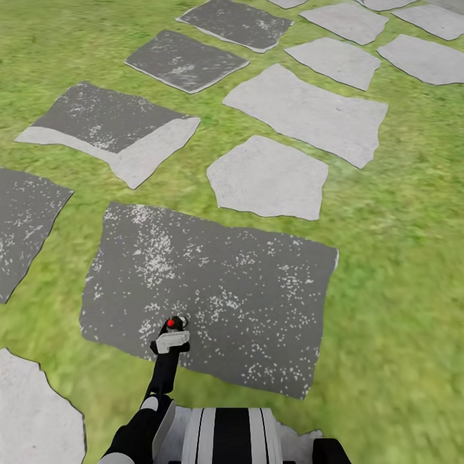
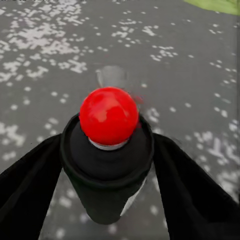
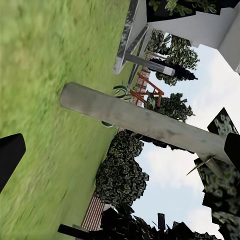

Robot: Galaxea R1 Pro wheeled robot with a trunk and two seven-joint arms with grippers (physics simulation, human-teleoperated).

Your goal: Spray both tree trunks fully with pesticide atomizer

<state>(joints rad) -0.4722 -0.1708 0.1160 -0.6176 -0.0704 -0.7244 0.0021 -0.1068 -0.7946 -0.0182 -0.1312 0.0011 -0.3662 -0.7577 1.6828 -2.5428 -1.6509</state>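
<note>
Your left gripper [image 1: 171, 340] is closed on the atomizer [image 2: 107, 165], its 2 black fingers [image 2: 30, 190] pressing the dark round body from either side just below the shoulder, with the red dot [image 2: 108, 116] on top facing the wrist camera. In the head view the bottle hangs low over the big dark paving slab [image 1: 245, 290] in front of your base, with grass [image 1: 399, 258] on all sides.

The bottle looks small, rigid and light, a smooth cylinder that could twist or slide between the pads, so the hold on the body, well under the head, seems the sound one; it leaves the trigger and nozzle free. Judged from this grip, hard squeezing is not needed, but a quick swing could turn it.

Your right gripper shows just 2 dark finger tips [image 3: 10, 155] at the edges of its wrist view, far apart and with nothing between them. Past them stands 1 pale trunk [image 3: 145, 122], with hedges and a wooden fence behind.

Count: 1 atomizer, 1 trunk in sight, and about 16 paving stones in the head view, some cut off by the edges.
</note>
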